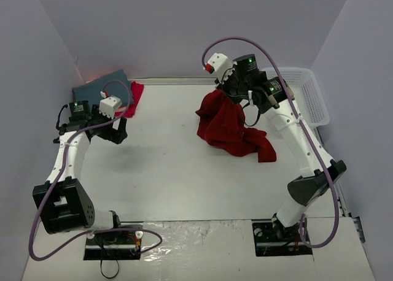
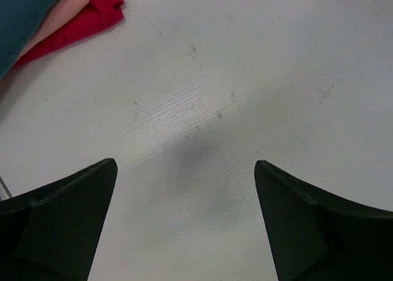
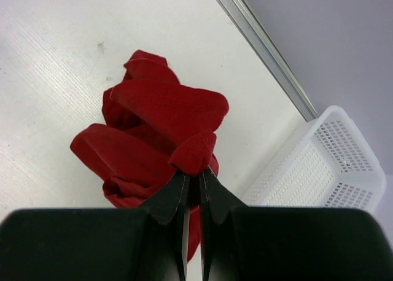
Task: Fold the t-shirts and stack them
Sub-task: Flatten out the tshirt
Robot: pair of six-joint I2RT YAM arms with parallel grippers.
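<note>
Three t-shirts lie on one white table (image 1: 172, 170). Right of centre, a bunched deep red t-shirt (image 1: 230, 127) hangs from the right gripper (image 3: 191, 180), which is clamped tight on a fold of it. At upper left, a slate-teal t-shirt (image 1: 98, 88) overlaps a pinkish-red t-shirt (image 1: 134, 97), both partly hidden. The left gripper (image 2: 185, 162) hovers spread wide, holding nothing. One white mesh basket (image 1: 310, 97) sits upper right, partly hidden.

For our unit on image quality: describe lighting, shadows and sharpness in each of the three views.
Top external: soft, even light; only a faint shadow on the table beside the left tool. Left wrist: a blurred grey shadow patch between its dark, featureless fingers. Right wrist: deep red t-shirt sharp; the right tool an almost black silhouette.
</note>
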